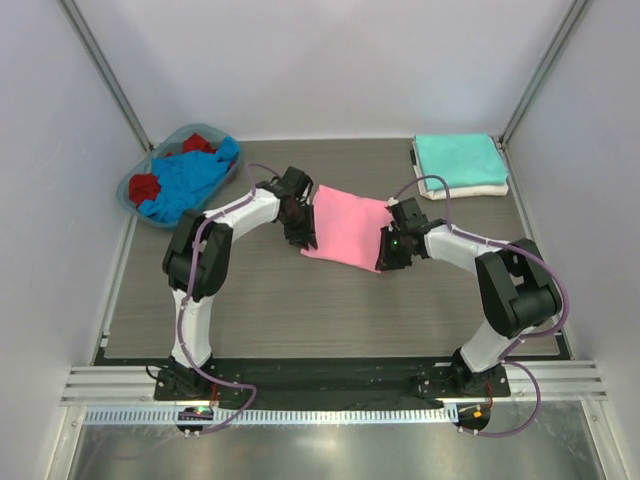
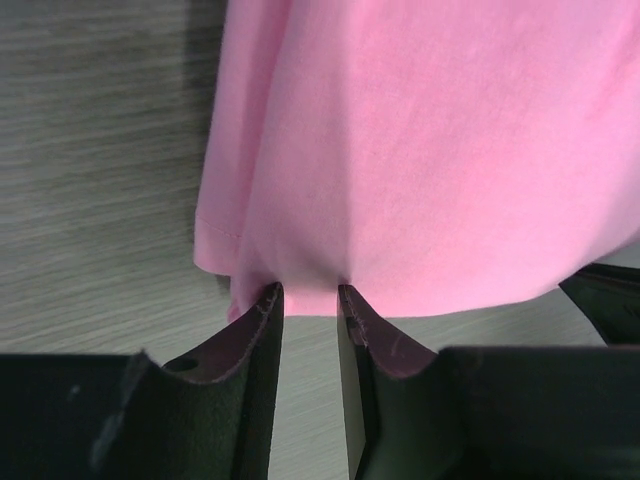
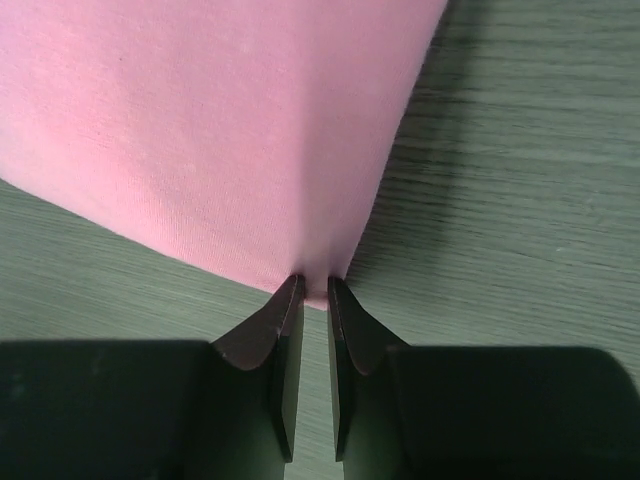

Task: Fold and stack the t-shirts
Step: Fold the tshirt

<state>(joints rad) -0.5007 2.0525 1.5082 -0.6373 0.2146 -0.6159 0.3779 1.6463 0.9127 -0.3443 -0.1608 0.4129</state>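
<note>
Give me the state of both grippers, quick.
Left gripper: closed on an edge of the pink t-shirt.
Right gripper: closed on a corner of the pink t-shirt.

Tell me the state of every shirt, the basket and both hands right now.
pink t-shirt, folded over, held at opposite sides.
teal t-shirt, folded, on top of the white one.
white t-shirt, folded, bottom of the stack.
blue t-shirt, crumpled in the basket.
red t-shirt, crumpled in the basket.
basket, upright, holding shirts.
left hand, shut on the pink t-shirt's edge.
right hand, shut on its corner.
</note>
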